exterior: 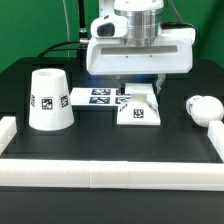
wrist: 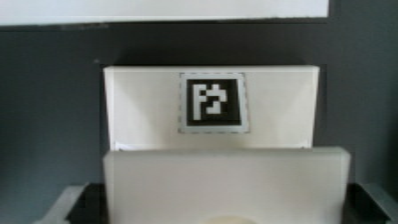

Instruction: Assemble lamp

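The white lamp base sits on the black table at the middle, its tag facing up. My gripper is down over it, one finger on each side of its raised block. In the wrist view the base takes up the middle of the picture, and the dark fingers lie flush against the block's two sides with no gap showing. The gripper looks shut on the base. The cone-shaped shade stands upright at the exterior view's left. The rounded bulb lies at the right.
The marker board lies flat just behind and to the left of the base. White border rails run along the front edge and both sides of the table.
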{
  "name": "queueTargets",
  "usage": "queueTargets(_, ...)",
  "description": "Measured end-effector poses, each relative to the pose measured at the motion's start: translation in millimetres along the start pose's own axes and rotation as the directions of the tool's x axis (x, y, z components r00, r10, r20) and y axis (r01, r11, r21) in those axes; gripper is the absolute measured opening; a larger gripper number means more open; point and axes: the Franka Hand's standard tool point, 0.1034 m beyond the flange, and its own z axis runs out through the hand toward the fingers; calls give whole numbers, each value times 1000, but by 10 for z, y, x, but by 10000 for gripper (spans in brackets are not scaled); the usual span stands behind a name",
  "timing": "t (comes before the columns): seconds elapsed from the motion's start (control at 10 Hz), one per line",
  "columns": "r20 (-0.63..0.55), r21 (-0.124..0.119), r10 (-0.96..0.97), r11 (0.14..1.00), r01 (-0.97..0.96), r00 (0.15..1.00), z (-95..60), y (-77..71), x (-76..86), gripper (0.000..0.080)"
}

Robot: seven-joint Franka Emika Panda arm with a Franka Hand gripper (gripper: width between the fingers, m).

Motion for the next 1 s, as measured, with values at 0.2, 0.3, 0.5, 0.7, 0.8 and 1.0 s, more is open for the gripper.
queueTargets(0.2, -17, 7, -17, 1000, 17, 1000, -16, -100, 282, 534)
queueTargets(0.3, -20, 11, -26, 1000, 26, 999, -31, -171, 444, 534)
queueTargets(0.5, -33, 20, -46, 999, 47, 998, -49, -347, 750, 534)
queueTargets(0.7, -51, 27, -53, 998, 54, 997, -65, -466, 1049, 534)
queueTargets(0.8, -69, 32, -55, 998, 57, 996, -76, -516, 1219, 534)
queueTargets(1.0, -84, 39, -48, 998, 51, 995, -94, -599, 1475, 534)
